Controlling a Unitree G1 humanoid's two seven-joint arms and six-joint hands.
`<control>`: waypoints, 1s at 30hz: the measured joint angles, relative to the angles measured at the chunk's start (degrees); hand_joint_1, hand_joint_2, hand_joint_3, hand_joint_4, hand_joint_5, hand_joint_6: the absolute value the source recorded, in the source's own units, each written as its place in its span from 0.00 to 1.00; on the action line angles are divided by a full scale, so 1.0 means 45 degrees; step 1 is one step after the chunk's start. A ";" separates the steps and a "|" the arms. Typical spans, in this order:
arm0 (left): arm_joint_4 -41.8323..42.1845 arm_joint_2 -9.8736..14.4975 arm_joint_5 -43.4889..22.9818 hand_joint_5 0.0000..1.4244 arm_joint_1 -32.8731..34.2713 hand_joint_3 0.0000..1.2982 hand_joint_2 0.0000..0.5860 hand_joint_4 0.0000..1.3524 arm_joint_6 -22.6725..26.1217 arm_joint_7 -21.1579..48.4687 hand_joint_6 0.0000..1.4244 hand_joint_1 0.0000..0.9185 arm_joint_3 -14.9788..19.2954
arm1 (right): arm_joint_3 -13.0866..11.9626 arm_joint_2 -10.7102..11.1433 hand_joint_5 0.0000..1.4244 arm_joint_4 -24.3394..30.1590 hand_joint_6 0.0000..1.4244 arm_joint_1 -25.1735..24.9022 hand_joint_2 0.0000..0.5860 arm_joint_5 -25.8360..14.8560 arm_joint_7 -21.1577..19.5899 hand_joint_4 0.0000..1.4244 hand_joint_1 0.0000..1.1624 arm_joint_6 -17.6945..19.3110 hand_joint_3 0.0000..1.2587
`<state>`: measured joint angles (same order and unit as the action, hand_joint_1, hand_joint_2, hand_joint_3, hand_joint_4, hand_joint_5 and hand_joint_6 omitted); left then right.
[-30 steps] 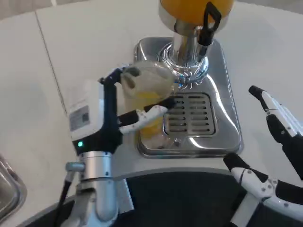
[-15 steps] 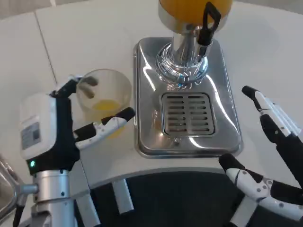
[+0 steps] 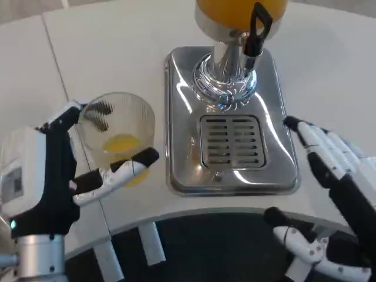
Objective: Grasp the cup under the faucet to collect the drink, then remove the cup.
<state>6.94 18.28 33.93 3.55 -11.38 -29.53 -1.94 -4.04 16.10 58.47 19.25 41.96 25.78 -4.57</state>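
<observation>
Gripping the clear ribbed plastic cup [image 3: 117,135], the left robot hand [image 3: 70,170] has its thumb lying across the cup's near side and its other fingers wrapped around the far-left side, where their dark tips show through the wall near the rim. The cup stands upright over the white tabletop [image 3: 106,53], just left of the steel drip tray [image 3: 276,117] and apart from it, with a small pool of orange juice in its bottom. On the tray the slotted grate [image 3: 234,143] lies bare in front of the chrome column of the juice dispenser [image 3: 232,59], whose orange tank sits at the top edge with a black tap lever [image 3: 258,26] on its front. The right robot hand [image 3: 332,188] hovers at the tray's right front corner, holding nothing, its fingers stretched out and spread with the thumb low near the tabletop's dark front edge.
</observation>
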 measured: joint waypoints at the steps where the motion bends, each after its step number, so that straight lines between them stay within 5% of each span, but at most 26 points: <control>1: 0.0156 0.0002 -0.0002 1.00 -0.0130 0.87 0.00 0.87 -0.0043 0.0062 1.00 0.75 0.0054 | -0.0013 0.0113 0.00 -0.0008 0.00 0.0013 0.74 0.0090 0.0000 0.00 0.34 0.0149 0.00; 10: 0.1824 -0.0073 0.0002 1.00 -0.1747 0.87 0.00 0.87 -0.0805 0.0726 1.00 0.75 0.0435 | -0.1550 0.1462 0.00 -0.0024 0.00 0.1195 0.88 -0.0195 -0.0223 0.00 0.18 0.2557 0.00; 23: 0.3385 -0.0672 0.0085 1.00 -0.3323 0.87 0.00 0.87 -0.1698 0.1425 1.00 0.75 0.0283 | -0.2578 0.1389 0.00 -0.0646 0.00 0.2951 0.90 -0.0745 -0.1981 0.00 0.15 0.6491 0.00; 30: 0.4139 -0.0670 0.0287 1.00 -0.4203 0.87 0.00 0.87 -0.2810 0.1674 1.00 0.75 0.0269 | -0.2744 0.1374 0.00 -0.1033 0.00 0.3019 0.91 -0.0790 -0.2067 0.00 0.14 0.7134 0.00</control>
<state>25.57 15.26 35.22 -15.37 -24.03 -22.00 -0.73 -16.39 22.28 53.82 32.83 38.40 16.48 27.53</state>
